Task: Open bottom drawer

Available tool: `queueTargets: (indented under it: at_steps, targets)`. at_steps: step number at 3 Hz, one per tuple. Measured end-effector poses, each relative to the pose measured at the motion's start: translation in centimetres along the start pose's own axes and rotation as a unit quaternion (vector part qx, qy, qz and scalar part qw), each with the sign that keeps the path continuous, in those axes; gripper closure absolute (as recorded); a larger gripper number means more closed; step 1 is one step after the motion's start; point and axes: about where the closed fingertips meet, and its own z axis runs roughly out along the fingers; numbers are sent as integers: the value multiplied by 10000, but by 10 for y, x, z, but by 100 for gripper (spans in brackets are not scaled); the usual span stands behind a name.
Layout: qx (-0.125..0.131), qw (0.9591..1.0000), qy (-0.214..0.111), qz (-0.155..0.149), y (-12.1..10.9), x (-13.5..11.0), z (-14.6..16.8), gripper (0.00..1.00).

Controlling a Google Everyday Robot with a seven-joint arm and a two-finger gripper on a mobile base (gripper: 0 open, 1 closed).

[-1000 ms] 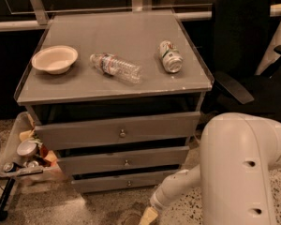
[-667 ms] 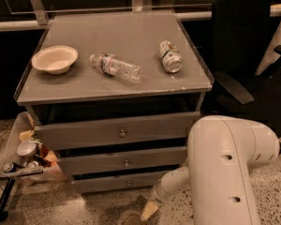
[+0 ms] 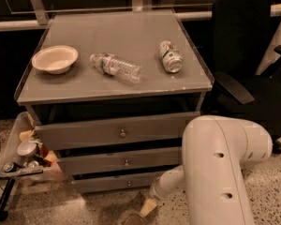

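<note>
The bottom drawer (image 3: 117, 183) is the lowest of three grey drawer fronts, with a tiny round metal knob (image 3: 129, 183) at its centre. It sits nearly flush with the cabinet. My gripper (image 3: 146, 207) hangs low by the floor, just below and to the right of that knob, apart from it. My white arm (image 3: 220, 168) fills the lower right and hides the drawers' right ends.
On the cabinet top lie a white bowl (image 3: 55, 58), a plastic bottle (image 3: 115, 67) on its side and a can (image 3: 170, 56). A black office chair (image 3: 253, 64) stands at the right. A tray of clutter (image 3: 25, 159) sits at the left on a stand.
My arm has swung left and farther from the camera, hiding more of the right side. The gripper has moved a little down and forward, toward the cabinet. The drawers have not moved.
</note>
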Motion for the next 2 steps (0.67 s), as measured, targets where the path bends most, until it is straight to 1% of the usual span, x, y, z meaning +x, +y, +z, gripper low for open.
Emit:
queueTargets:
  at_steps: [2]
  targets:
    - [465,9988,-178,29,-41,-14,14,0]
